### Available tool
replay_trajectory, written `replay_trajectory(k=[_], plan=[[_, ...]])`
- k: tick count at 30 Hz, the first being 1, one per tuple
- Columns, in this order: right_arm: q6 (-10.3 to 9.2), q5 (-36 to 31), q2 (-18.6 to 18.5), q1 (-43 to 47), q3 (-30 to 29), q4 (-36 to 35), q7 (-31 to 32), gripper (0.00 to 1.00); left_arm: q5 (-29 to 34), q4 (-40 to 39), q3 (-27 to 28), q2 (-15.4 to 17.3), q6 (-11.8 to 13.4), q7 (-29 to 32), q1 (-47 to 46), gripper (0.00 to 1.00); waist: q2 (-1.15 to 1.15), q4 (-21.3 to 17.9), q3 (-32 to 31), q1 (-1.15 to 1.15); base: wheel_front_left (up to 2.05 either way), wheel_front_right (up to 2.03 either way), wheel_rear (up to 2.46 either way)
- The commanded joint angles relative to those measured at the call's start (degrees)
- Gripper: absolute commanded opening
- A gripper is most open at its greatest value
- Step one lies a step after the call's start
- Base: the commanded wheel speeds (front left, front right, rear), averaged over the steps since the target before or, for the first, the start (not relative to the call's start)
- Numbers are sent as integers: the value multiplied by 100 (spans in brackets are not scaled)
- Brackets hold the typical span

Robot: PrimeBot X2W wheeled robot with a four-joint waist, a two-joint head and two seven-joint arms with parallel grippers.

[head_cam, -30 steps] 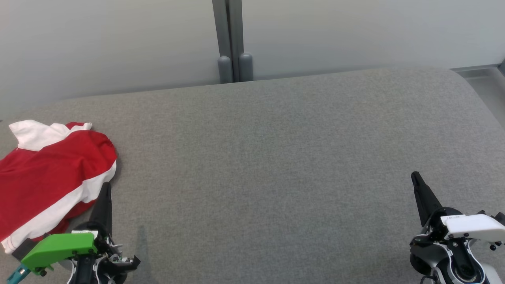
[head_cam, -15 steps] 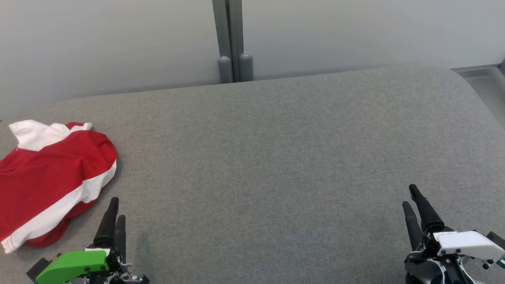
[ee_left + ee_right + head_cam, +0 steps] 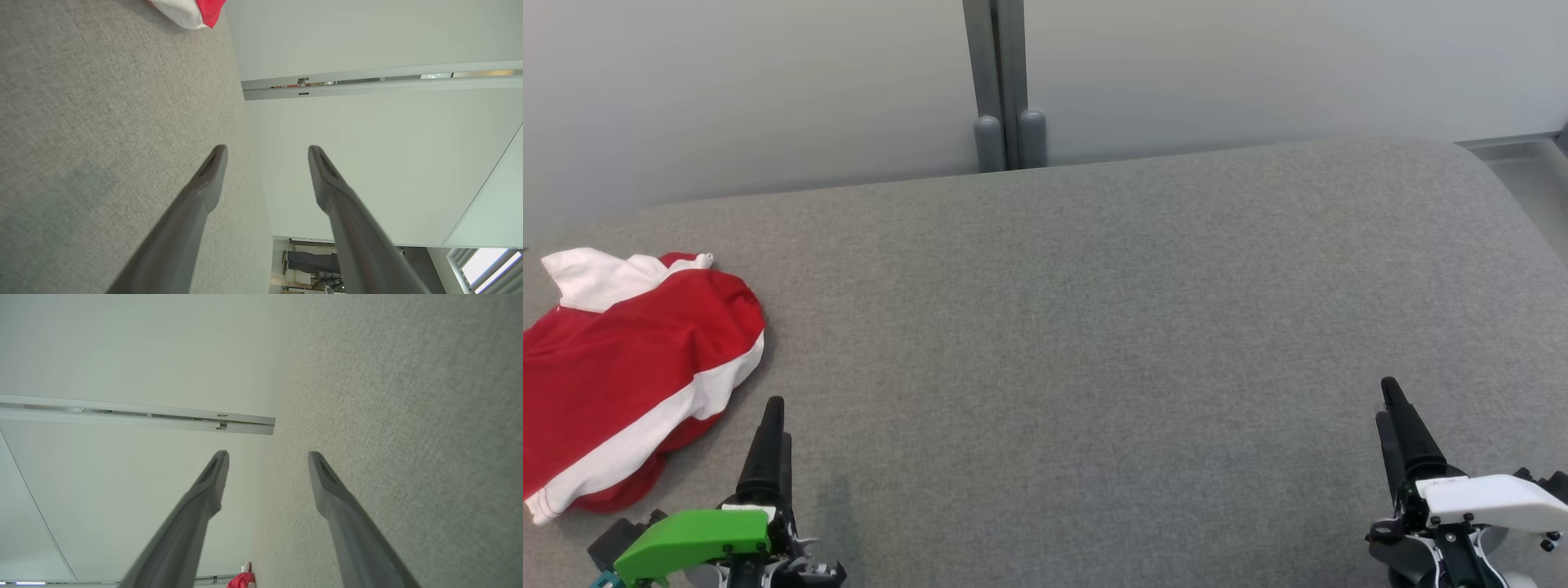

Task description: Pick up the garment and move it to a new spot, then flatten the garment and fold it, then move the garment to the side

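Garment (image 3: 629,367), red and white: lay bunched at the far left of the grey surface (image 3: 1094,327), near my left gripper (image 3: 778,420). Head view gave most of it, wrist views a scrap. My left and right gripper (image 3: 267,457) jaws stood wide, empty, plainest in the wrist views.

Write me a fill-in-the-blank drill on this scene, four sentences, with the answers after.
1. The garment is red with a wide ____ stripe.
2. It lies on the grey fabric surface, on the robot's ____ side.
3. The left claw and the right claw both stand ____, holding nothing.
4. The left wrist cover is ____; the right wrist cover is white.
Missing words: white; left; open; green.
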Motion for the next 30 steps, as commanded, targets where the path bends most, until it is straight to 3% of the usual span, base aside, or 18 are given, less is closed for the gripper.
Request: replay_trajectory(k=[1, 16, 30], plan=[[1, -269, -55, -33, -37, -166, -69, 100, 161, -128, -26, 31, -12, -59, -102, 100, 0, 0, 2, 0, 0, 0, 0], [1, -2366, -72, 38, 6, -796, -415, 100, 1912, -435, -169, 47, 48, -402, -217, 100, 0, -5, 21, 0, 0, 0, 0], [2, -3872, -84, 183, 274, -969, -690, 100, 3605, -631, -362, 59, 207, -677, -18, 100, 0, 5, 37, 0, 0, 0, 0]])
